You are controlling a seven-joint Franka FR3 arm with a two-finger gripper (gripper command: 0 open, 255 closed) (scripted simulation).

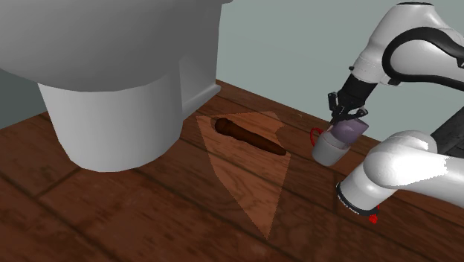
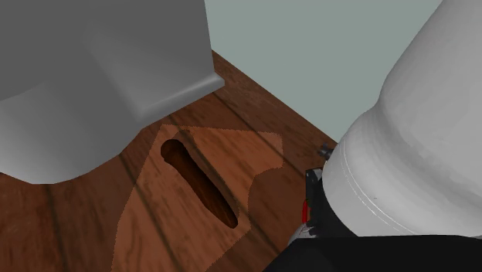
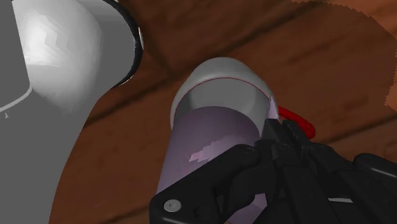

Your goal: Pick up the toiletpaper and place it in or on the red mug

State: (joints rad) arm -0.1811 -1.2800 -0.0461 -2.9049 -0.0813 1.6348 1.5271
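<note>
Shoulder view: wood floor (image 1: 149, 212), white toilet (image 1: 111, 112), grey wall (image 1: 297, 45); gripper (image 1: 347, 117) clasps lilac toiletpaper (image 1: 349, 133), axis tilted, lower end in mug (image 1: 326, 152).

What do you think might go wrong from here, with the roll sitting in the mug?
The pale lilac toilet paper roll sticks out, tilted, from the mug; released, it may topple out. The fingers clasp it close to the rim, so opening or retreating could knock the mug over.

roll (image 3: 210, 140) btm – hid in mug (image 3: 222, 73) | handle (image 3: 296, 118) part hid by gripper (image 3: 280, 137) | toilet (image 1: 111, 67) top – cut off
</note>
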